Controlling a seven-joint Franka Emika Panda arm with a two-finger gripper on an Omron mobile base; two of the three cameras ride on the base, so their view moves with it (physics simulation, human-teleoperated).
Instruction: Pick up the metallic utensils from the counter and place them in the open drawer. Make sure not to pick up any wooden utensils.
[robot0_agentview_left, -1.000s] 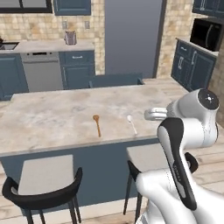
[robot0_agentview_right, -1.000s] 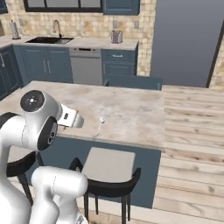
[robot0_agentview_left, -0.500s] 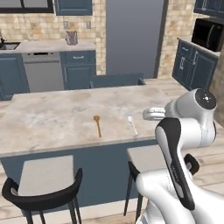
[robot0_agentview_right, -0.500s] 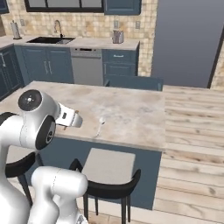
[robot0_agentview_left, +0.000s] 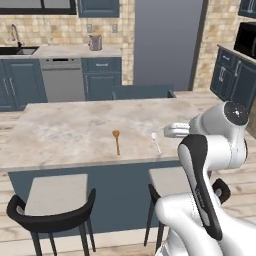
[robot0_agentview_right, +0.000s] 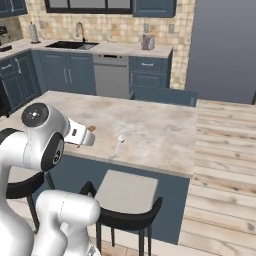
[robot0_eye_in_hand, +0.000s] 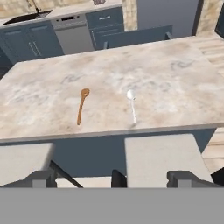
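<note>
Approach phase here, with the gripper held back off the counter, fingers apart and empty, so it should line up over the thin silvery spoon near the front edge, steering clear of the wooden spoon beside it.

Even, bright rendered light, soft focus throughout.
No glare on the counter; faint shadows sit beneath its edge at lower frame, and distant cabinets along the top look slightly blurred and pixelated.

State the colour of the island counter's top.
Beige-pink marbled stone counter, clearest in the hand view.
</note>
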